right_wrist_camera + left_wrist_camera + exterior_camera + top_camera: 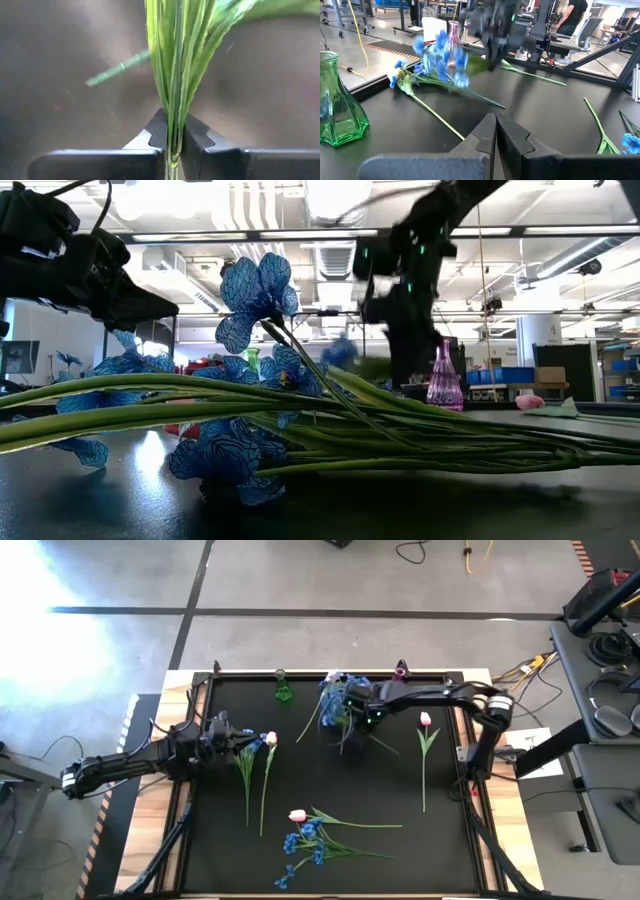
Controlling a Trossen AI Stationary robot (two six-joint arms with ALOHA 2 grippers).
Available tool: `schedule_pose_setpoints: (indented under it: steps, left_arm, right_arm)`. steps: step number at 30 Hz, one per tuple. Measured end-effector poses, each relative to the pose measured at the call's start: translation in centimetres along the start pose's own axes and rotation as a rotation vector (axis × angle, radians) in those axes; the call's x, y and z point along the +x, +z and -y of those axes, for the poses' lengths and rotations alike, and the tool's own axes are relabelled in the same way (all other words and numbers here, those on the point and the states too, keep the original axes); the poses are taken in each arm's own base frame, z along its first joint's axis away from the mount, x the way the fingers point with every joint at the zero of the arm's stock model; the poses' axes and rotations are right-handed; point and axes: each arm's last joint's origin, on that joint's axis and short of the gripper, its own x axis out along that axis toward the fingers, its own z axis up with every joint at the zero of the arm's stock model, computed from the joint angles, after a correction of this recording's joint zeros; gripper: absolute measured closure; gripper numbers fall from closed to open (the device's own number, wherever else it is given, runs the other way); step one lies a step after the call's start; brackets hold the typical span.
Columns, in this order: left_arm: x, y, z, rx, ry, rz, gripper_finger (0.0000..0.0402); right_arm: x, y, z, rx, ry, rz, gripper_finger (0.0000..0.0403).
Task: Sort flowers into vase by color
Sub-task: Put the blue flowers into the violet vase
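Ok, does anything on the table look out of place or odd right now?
Nothing looks damaged or spilled. The flowers simply lie scattered on the black table: a pink tulip alone at the right, a mixed bunch near the front. The right gripper is shut on blue flower stems, while the green vase and pink vase stand upright.

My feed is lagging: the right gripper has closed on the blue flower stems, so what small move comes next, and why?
Probably a short straight lift. The right gripper is shut on the green stems of the bunch of small blue blossoms, which lies near the table's far edge. Lifting should free it from the black table before carrying it toward the clear green glass vase or the pink glass vase; which suits blue, I cannot tell.
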Motion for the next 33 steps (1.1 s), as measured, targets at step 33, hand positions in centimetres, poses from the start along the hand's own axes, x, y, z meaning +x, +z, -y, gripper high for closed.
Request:
schedule_pose_setpoints:
  steps: [33]
  left_arm:
    - [0.0,0.0,0.0,0.000,0.000,0.001,0.0402]
  right_arm:
    - [-15.1,-1.5,10.3,0.118,-0.511,1.058,0.0385]
